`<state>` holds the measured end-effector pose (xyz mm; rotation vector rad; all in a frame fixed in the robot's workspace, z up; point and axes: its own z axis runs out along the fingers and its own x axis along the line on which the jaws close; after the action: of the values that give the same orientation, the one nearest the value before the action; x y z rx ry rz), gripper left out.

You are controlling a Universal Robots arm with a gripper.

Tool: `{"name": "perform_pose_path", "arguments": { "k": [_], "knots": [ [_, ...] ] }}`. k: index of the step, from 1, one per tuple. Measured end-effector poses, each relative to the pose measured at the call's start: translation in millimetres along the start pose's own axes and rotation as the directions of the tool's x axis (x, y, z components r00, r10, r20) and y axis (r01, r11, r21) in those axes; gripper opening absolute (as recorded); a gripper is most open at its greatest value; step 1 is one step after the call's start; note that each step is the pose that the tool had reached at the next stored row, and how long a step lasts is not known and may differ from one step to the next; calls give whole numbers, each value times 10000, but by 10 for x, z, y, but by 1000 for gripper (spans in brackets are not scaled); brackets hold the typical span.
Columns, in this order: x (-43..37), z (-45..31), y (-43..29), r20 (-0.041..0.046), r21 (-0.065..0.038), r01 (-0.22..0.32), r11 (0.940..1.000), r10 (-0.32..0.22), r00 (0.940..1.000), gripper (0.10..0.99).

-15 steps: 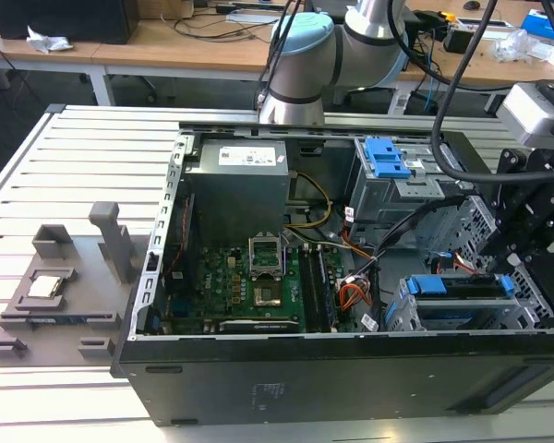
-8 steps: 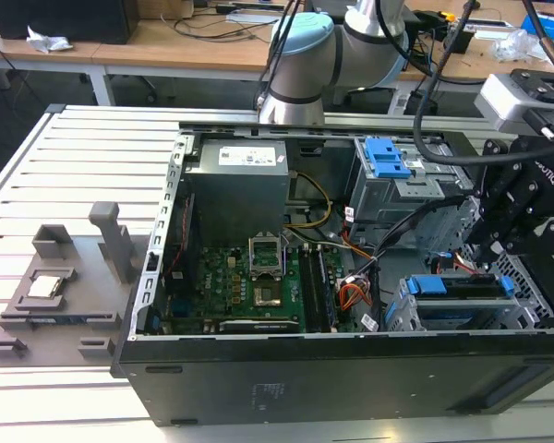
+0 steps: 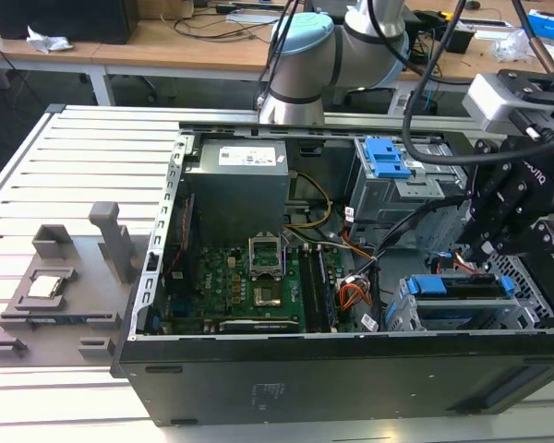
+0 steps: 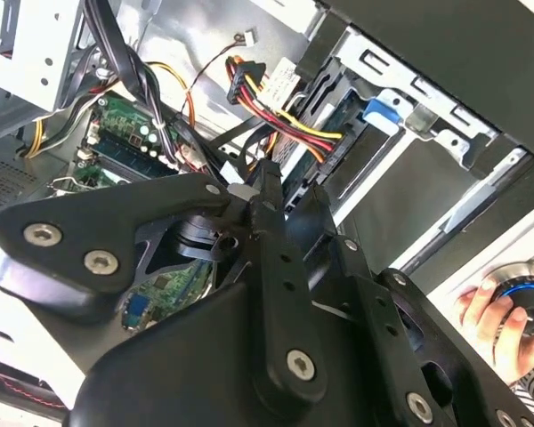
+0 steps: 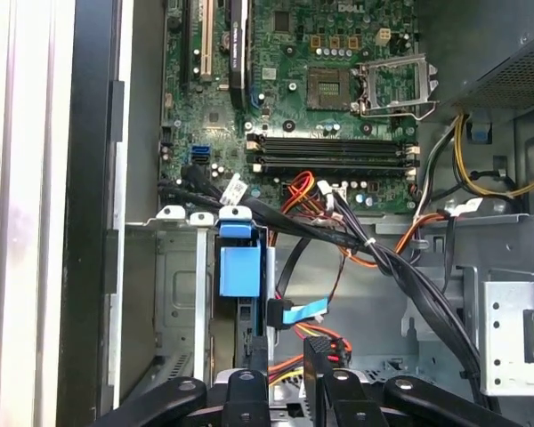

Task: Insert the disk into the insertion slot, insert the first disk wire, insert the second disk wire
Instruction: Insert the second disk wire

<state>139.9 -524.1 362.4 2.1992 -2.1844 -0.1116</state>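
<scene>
One disk sat in the insertion slot, so I hovered the gripper beside the wires; its grip I couldn't tell.

In the exterior view the claw covers part of the case at the exterior view's right, and the disk below it shows just its blue edge, the rest sunk inside the insertion slot. In the second wrist view a hand is cut off by the picture's edge. Whether any plug in the cable bundle is seated is too small to tell.
</scene>
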Motion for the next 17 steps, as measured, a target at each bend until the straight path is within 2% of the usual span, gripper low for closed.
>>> {"name": "perform_pose_path", "arguments": {
  "k": [3,7,8,9,11,12,13,15,16,17],
  "knots": [
    [-22,18,43,-2,0,0,10000,0,10000,302],
    [-44,38,65,-8,0,2,10000,-2,10000,302],
    [-53,42,66,-15,0,1,10000,-1,10000,302],
    [-74,50,71,-61,0,-6,10000,6,10000,302],
    [-99,58,81,-233,-1,-19,10000,19,9997,302],
    [-117,64,94,-387,-1,-31,10000,31,9992,302],
    [-142,74,119,-620,-2,-48,10000,48,9981,302],
    [-169,92,175,-981,-2,-78,10000,77,9951,302],
    [-184,125,214,-1135,-2,-74,10000,74,9935,302],
    [-196,142,215,-1141,-4,-16,10000,16,9935,302]
  ]
}}
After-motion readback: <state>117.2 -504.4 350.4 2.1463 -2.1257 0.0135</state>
